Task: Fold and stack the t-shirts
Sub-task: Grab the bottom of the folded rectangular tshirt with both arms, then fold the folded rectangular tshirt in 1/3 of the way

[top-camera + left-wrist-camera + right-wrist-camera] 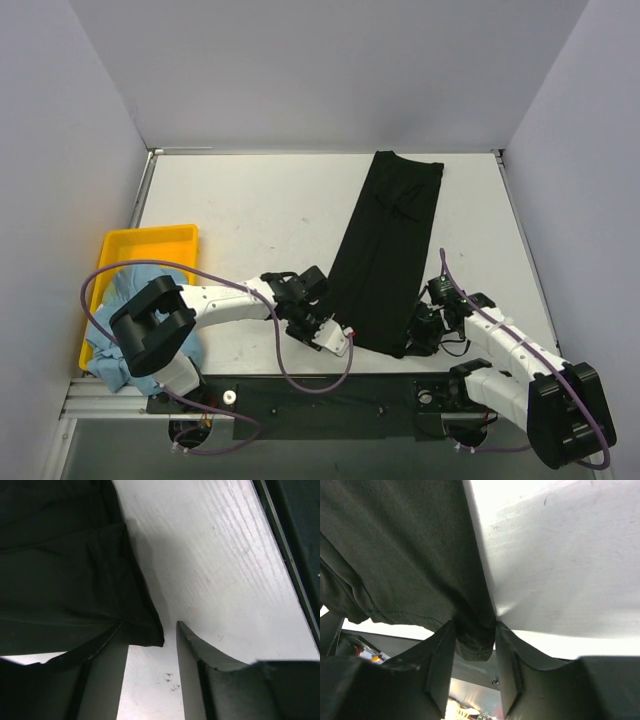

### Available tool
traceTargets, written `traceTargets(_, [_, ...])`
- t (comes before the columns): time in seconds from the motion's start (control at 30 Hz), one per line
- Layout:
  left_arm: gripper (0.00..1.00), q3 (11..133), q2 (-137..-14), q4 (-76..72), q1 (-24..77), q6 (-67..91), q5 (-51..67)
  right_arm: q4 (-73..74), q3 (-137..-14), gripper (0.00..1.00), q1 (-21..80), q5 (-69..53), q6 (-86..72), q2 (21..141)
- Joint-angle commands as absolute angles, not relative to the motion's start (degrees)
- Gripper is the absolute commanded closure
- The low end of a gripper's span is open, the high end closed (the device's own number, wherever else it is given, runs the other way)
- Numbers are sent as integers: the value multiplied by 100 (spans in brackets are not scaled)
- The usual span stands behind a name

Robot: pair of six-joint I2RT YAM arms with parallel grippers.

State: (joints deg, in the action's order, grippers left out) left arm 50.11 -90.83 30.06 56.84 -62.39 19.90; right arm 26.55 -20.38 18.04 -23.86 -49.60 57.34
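Blue tee (128,283) — in yellow tray (150,240), left

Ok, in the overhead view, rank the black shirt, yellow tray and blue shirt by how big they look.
1. The black shirt and the yellow tray: about alike; the tray is partly covered, so no ranking between them.
2. The blue shirt: smallest, bunched and partly behind the left arm.

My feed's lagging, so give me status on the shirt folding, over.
Left claw open at black shirt corner. Right claw open, hem between jaws. Blue shirt heaped on tray. Nothing blocking.
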Motion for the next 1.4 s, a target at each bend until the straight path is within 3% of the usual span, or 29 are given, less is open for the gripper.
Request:
traceTargets(0.0, [53,5352,-9193,2813,5871,-6205,1951,2400,-1837,78,1872,-2311,-5133,5976])
traceTargets(0.13, [69,5528,-9228,2847,6055,-5995,2004,2487,-1907,100,1854,-2452,-5019,5924])
traceTargets(0.23, [97,5774,-9281,3032,6108,-5784,2170,2829,-2179,100,1776,-2479,-4835,5635])
traceTargets(0.27, [100,5966,-9325,3154,6108,-5722,2267,3091,-2380,100,1749,-2452,-4695,5573])
traceTargets(0.53, [100,7548,-10089,3708,5592,-4994,2505,3814,-3646,100,547,-2680,-3447,6072])
traceTargets(0.83, [100,10122,-11635,4017,4729,-4246,2515,3718,-5421,100,-237,-2856,-2637,7961])
traceTargets(1.07, [100,11108,-12366,3411,4254,-3526,1996,3656,-6511,100,-597,-3102,-2522,9165])
traceTargets(1.37, [100,12006,-13148,2699,4052,-3112,1434,3612,-6996,100,-861,-3225,-2566,9923])
